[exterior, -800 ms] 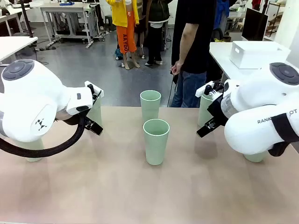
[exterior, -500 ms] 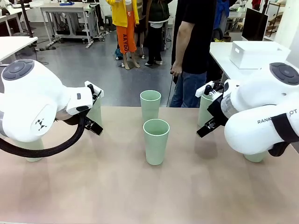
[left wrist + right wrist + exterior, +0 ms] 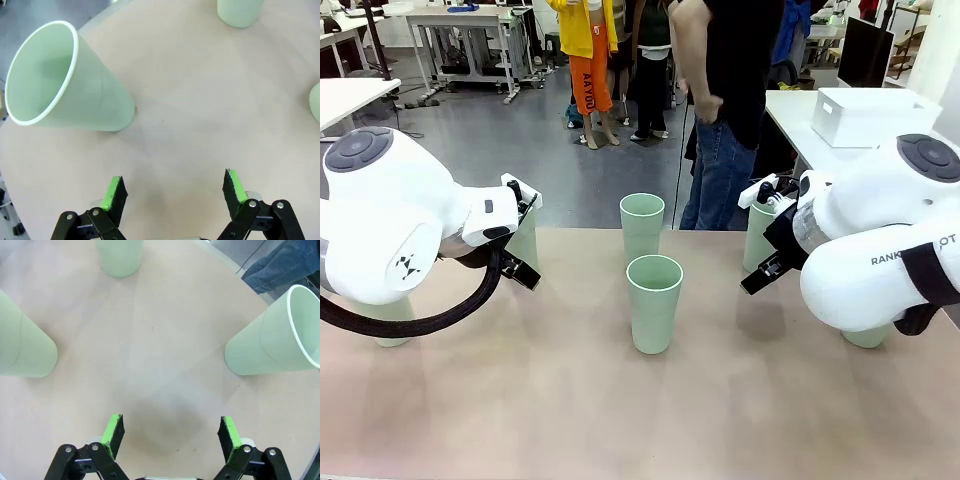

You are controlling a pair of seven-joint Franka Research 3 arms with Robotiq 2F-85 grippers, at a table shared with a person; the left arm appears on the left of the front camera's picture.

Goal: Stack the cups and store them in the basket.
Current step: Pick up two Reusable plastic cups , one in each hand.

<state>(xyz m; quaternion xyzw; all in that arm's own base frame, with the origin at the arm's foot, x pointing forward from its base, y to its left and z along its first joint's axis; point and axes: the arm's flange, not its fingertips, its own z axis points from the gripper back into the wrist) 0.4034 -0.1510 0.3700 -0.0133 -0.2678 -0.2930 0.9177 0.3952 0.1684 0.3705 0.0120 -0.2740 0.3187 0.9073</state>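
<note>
The bench (image 3: 570, 420) was the biggest thing before me, and nothing on it was stacked. The basket (image 3: 872, 118), as I took the white bin to be, sat on a side table (image 3: 790, 110) off to my right, well apart from the bench, and I could see no cup in it. So I judged the task to be at its very start: all the stacking and all the storing were left to do.

My left claw (image 3: 173, 189) hung wide and empty above bare bench, with a cup ahead of it to one side. My right claw (image 3: 171, 432) was likewise wide and empty, over bare bench between cups.

Six cups stood apart from one another, none nested. The near middle cup (image 3: 654, 303) and the far middle cup (image 3: 641, 225) stood mouth up, one behind the other at the centre. The left far cup (image 3: 526, 240) was partly hidden behind my left wrist, and the right far cup (image 3: 757, 238) behind my right. Of the left near cup (image 3: 394, 338) and the right near cup (image 3: 867, 338), only the bottoms peeped out beneath my arms.
</note>
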